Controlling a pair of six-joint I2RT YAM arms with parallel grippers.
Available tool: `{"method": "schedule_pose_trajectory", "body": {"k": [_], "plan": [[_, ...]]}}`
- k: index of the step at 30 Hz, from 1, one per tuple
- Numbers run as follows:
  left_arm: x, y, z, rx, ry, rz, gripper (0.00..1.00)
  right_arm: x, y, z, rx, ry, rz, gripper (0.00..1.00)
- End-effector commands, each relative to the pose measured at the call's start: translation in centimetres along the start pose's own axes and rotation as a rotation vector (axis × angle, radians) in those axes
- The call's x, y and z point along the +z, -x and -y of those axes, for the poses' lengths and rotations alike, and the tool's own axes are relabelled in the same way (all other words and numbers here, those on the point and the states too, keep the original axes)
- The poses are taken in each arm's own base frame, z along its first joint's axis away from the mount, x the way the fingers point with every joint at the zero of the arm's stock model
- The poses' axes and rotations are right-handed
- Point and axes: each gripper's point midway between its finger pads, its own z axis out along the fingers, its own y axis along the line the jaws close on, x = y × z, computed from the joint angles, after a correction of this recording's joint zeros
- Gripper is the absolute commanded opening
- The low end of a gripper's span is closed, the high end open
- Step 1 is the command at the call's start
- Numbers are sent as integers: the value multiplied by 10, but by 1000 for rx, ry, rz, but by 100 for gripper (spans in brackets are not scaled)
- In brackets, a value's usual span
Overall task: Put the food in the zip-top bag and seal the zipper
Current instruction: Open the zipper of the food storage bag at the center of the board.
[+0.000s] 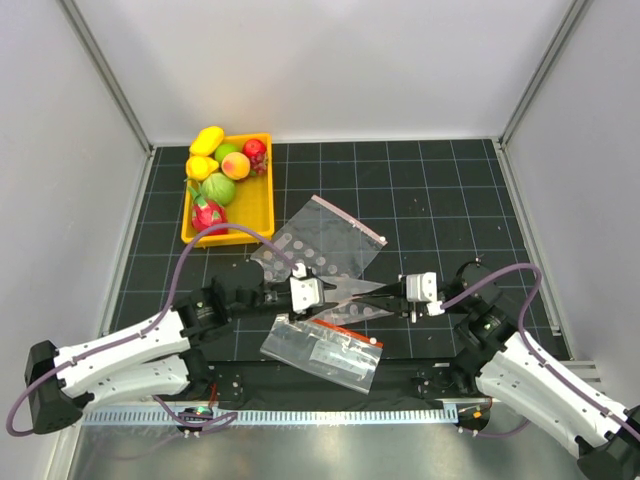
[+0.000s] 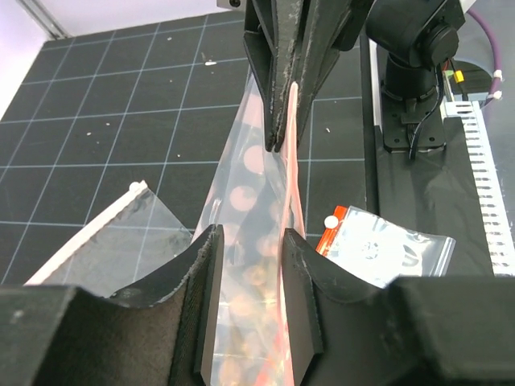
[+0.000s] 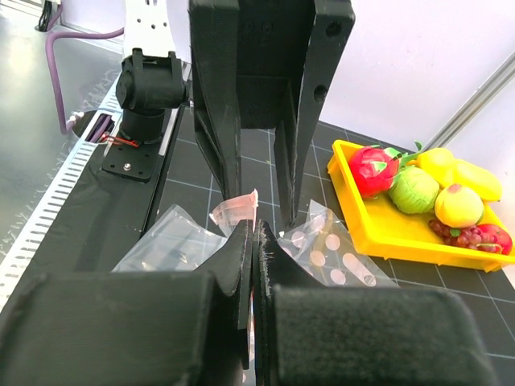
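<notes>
Between left fingers [image 2: 208,310] and right fingers [image 2: 278,96] stretches a bubbled clear sheet [image 2: 251,201]. The right pair is clenched on its pink edge. The left pair stands partly apart around it, grip unclear. Just beyond them the zip-top bag [image 1: 345,222] lies flat on the surface [image 1: 450,200].

The left arm [image 1: 120,358] and right arm [image 1: 545,385] have white shells over black joints, each trailing a looping purple cable [image 1: 228,229]. The left gripper [image 2: 250,237] and right gripper [image 3: 253,237] have matte black tapering fingers ahead of a white wrist block [image 1: 305,292]. Thin red wires [image 3: 121,141] run at a black base
</notes>
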Motion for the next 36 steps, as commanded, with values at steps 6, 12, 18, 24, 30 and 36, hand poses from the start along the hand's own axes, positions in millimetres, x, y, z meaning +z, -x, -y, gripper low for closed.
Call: {"method": "schedule_pose_trajectory", "body": {"k": [6,12,18,24,30,36], "plan": [[12,1,-8,-25,6,-55,31,-1,22,6,-80,-24,57,1],[13,-8,-16,-37,57,-89,27,-6,27,8,-112,-64,81,1],[10,-13,-35,-73,172,-119,3,-10,27,18,-121,-138,73,1],[8,-12,-42,-96,220,-111,0,-18,29,30,-137,-230,75,1],[2,-12,-74,-242,398,-128,0,-25,20,58,-59,-398,40,29],[-4,-25,-97,-366,528,-165,0,-15,21,52,-18,-331,59,34]]}}
